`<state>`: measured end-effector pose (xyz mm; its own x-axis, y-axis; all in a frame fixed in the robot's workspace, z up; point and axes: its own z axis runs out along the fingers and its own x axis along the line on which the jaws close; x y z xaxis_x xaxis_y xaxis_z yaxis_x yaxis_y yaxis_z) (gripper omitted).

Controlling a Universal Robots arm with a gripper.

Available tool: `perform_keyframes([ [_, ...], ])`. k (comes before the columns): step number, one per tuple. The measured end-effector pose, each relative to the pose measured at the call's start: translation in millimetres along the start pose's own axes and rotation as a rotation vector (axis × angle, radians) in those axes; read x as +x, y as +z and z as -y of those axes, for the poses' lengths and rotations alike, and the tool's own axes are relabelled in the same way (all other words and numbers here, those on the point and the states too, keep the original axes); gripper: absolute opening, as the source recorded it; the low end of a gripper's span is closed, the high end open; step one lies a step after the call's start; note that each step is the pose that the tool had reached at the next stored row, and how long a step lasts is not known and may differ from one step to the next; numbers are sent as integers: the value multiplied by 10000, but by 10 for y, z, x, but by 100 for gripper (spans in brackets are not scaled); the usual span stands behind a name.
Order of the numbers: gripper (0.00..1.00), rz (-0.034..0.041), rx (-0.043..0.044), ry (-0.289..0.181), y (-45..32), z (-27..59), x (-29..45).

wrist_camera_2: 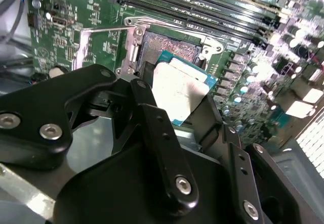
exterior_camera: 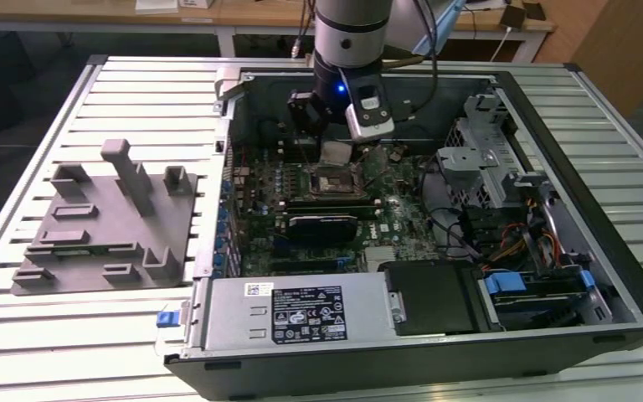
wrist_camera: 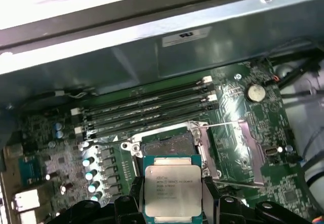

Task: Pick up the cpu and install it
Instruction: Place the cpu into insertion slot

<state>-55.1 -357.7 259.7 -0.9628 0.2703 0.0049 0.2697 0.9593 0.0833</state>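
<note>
While my gripper (wrist_camera: 172, 184) pinches the cpu (wrist_camera: 172, 196) by 2 edges, pickup is done but seating is not: the open socket (exterior_camera: 336, 180) lies at 6 o'clock of it in the exterior view.

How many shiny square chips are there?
1. The cpu is clamped in the gripper, close to the open socket on the green motherboard. Others could be hidden under parts of the computer.
</note>
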Motion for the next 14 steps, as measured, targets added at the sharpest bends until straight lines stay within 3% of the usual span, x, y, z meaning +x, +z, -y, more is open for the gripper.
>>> perform_keyframes([
  [14,54,163,-8,1951,-1,0,0],
])
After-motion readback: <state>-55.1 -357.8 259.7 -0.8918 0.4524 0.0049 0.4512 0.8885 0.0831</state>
